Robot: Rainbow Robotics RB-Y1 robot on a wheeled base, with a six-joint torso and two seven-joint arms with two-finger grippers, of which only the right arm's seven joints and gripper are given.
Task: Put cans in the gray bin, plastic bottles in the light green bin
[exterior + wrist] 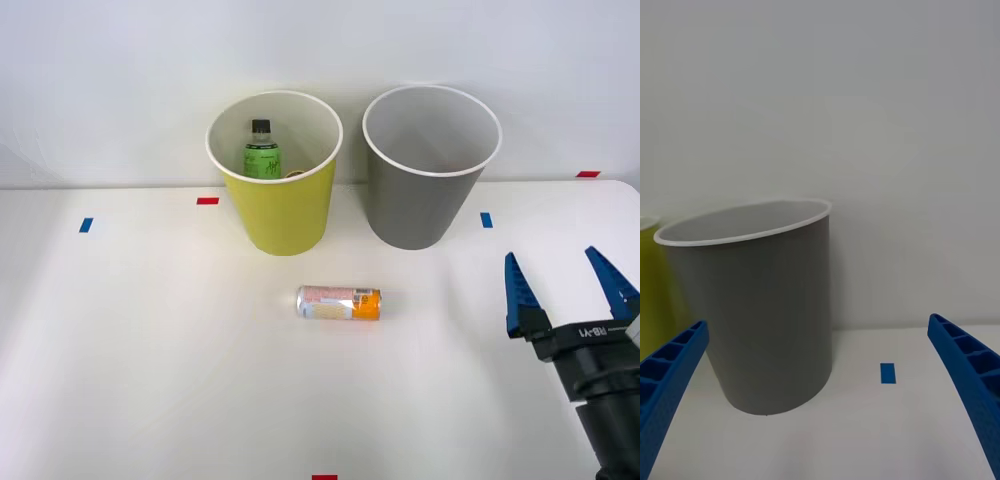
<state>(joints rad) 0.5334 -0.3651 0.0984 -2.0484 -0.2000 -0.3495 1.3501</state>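
Note:
A slim can [339,302] with a pale pink and orange label lies on its side on the white table, in front of the two bins. The light green bin [278,215] stands at the back left and holds a green plastic bottle [262,152] with a black cap, upright inside it. The gray bin [420,205] [771,315] stands to its right; its inside looks empty from here. My right gripper [570,285] [820,420] is open and holds nothing, raised over the right of the table, right of the can and in front of the gray bin.
Small tape marks dot the table: blue [86,225] and red [207,200] at the left, blue [486,219] [888,373] beside the gray bin, red [588,174] at the far right, red [324,477] at the front edge. A white wall stands behind the bins.

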